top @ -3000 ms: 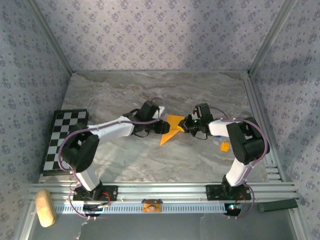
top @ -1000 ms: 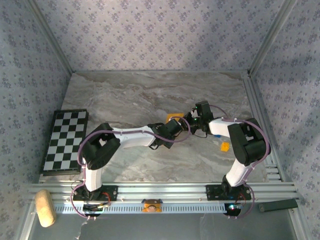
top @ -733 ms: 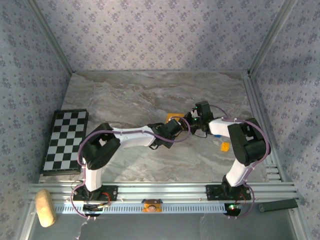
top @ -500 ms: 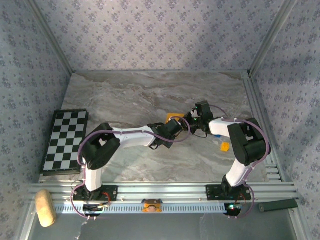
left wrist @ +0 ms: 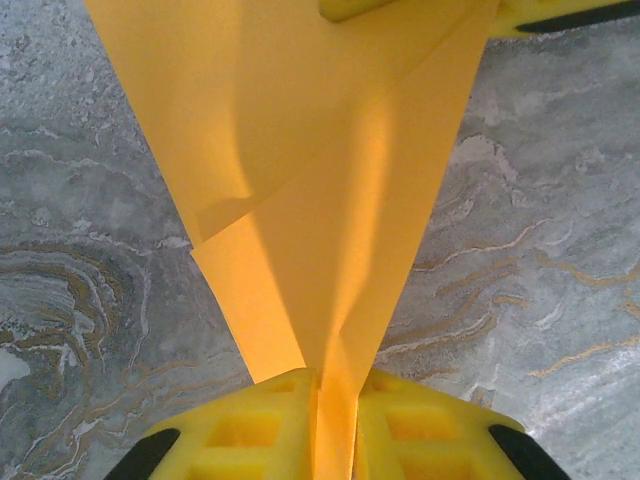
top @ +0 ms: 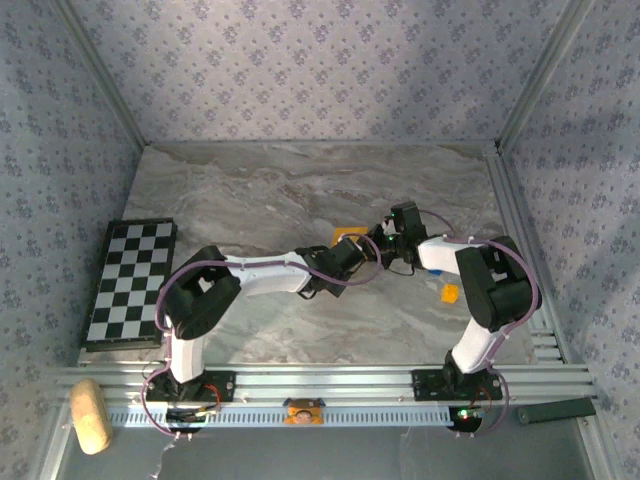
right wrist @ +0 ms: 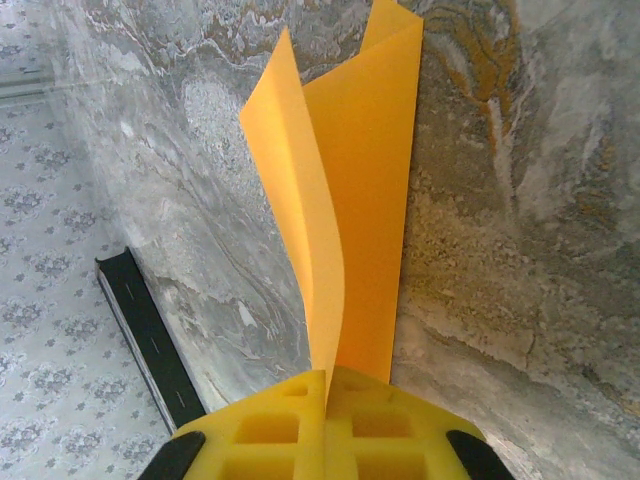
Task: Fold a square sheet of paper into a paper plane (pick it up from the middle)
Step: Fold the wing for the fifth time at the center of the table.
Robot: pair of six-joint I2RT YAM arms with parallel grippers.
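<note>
Top view, scene: The left gripper (top: 360, 254) and right gripper (top: 381, 243) meet nose to nose right of the middle of the marble table (top: 250, 190). A corner of the orange-yellow sheet of paper (top: 347, 235) shows just on their far side.
Top view, bystanders: The chequered board (top: 130, 282) lies at the table's left edge, well apart. A tiny orange bit (top: 449, 292) sits near the right arm, apart from the work.
Left wrist, grip: The left gripper (left wrist: 335, 425) is slightly open around the sheet (left wrist: 300, 180), which narrows to a ridge between its yellow pads (left wrist: 250, 435).
Left wrist, paper: One diagonal flap lies over the layer beneath. The other claw's yellow pads (left wrist: 345, 8) appear at the sheet's far end.
Right wrist, grip: The right gripper (right wrist: 328, 400) is clamped on the paper (right wrist: 365, 200). Two layers rise from between its pads and splay apart, the left one curling.
Risk, tearing: Once both claws grip one thin sheet, arms drawing apart would likely rip it or drag it out of a pinch.
Risk, buckling: Arms closing in would likely bow the paper and set a stray crease.
Risk, crooked fold: The splayed layers suggest the edges are not aligned. Pressing now could fix a skewed fold and a lopsided result.
</note>
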